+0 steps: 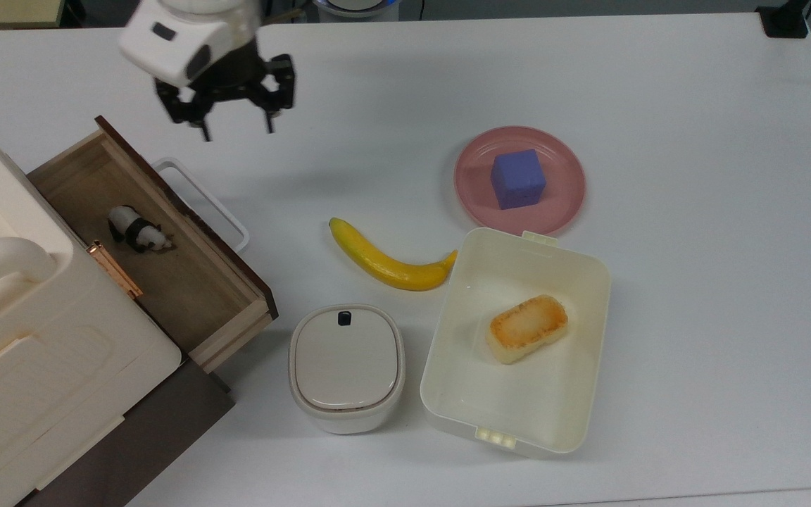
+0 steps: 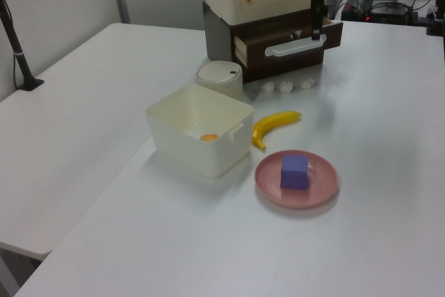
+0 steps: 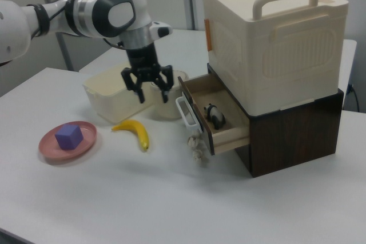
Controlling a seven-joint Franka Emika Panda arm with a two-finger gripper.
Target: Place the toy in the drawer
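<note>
Inside the drawer (image 1: 187,296), pulled open from the cream cabinet (image 1: 32,352), the toy (image 1: 136,230) stands on the wood floor, free of any grip. Past the drawer's white handle (image 1: 201,201) on the top view's right, the hand (image 1: 235,127) hangs above the bare counter (image 1: 694,282), fingers spread, nothing between them. Right of the drawer: banana (image 1: 386,258), lidded cream pot (image 1: 346,366) below it. Further right, a cream tub (image 1: 441,338) holding a toasted bread piece (image 1: 526,328); beyond it, a pink plate (image 1: 567,204) carrying a blue-purple cube (image 1: 517,178).
</note>
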